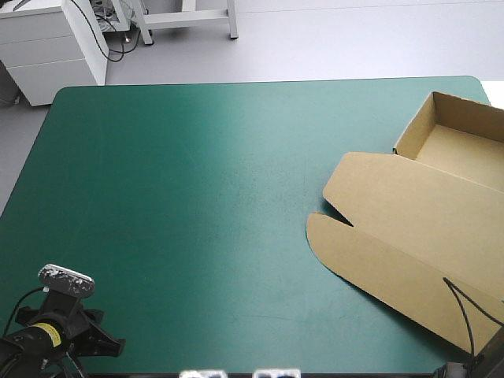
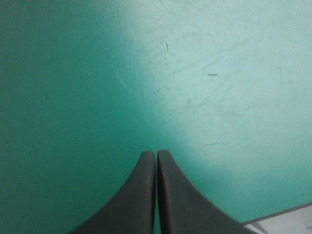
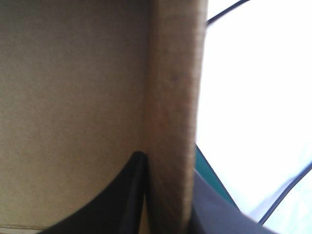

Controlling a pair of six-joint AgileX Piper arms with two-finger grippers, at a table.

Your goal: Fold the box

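The right gripper is loosening on a wall of the brown box; the left gripper is clenched, empty, above the tabletop.

- Left end effector: fingers pressed together, at the worktop's near left corner.
- Right end effector: near right corner, loosening on the box.

No legible text, labels or signs.

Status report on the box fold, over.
Left gripper shut on nothing, over the teal-green cover; right gripper loosening on a board edge of the box. Tray open, lid flat. Nothing in the way.
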